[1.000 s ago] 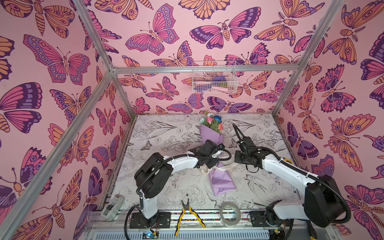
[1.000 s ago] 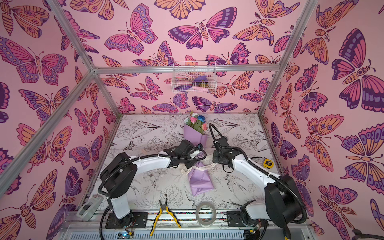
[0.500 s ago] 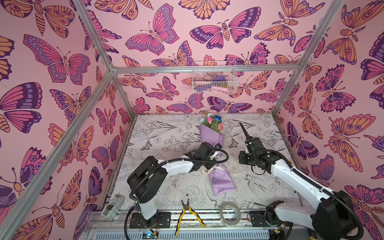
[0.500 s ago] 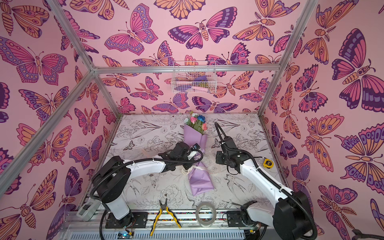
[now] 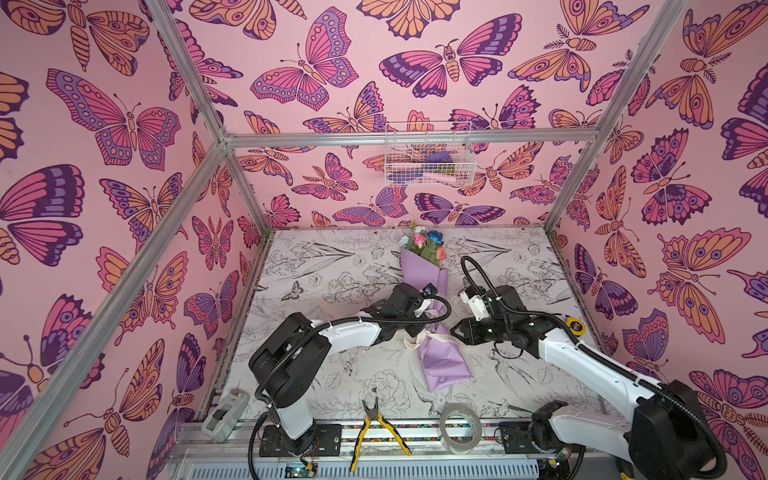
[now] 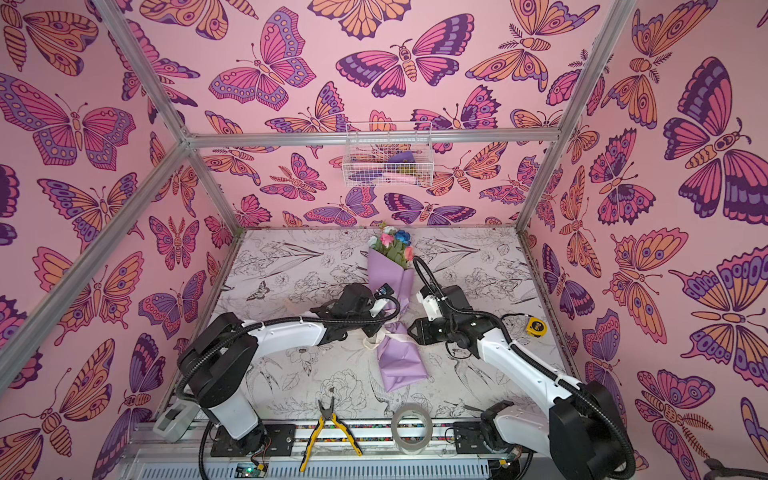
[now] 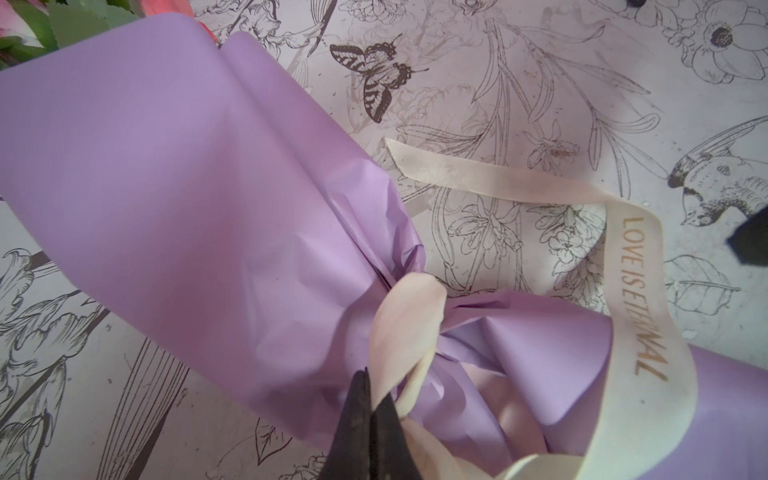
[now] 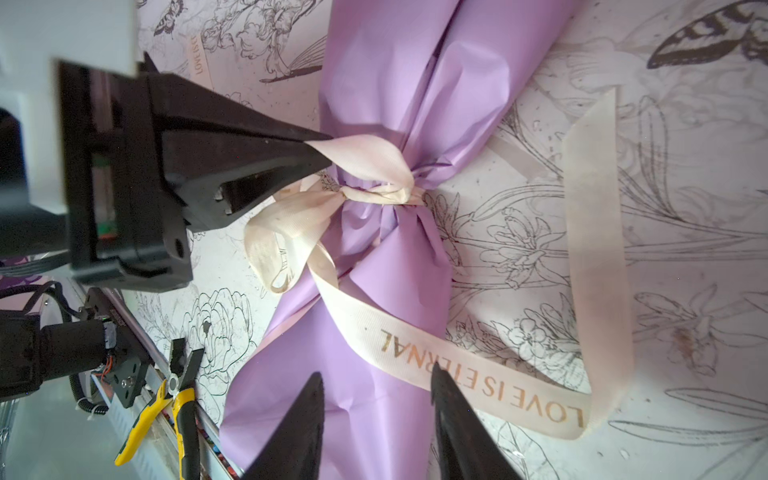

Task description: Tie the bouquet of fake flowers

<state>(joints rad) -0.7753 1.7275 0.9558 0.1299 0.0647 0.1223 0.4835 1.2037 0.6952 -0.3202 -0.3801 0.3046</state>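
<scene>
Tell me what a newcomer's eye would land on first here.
The loud pink walls printed with purple and orange butterflies enclose everything. In the middle lies the long lilac paper bouquet, fake flowers toward the back wall. At its cinched waist the left gripper, fingers shut, pinches a loop of the cream ribbon lettered in gold, while the right gripper hangs open close by.

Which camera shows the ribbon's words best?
The right wrist view: the ribbon lies close, and its gold lettering shows whole, though upside down. The left wrist view shows the letters sideways and blurrier. In both top views the ribbon is too small to read.
</scene>
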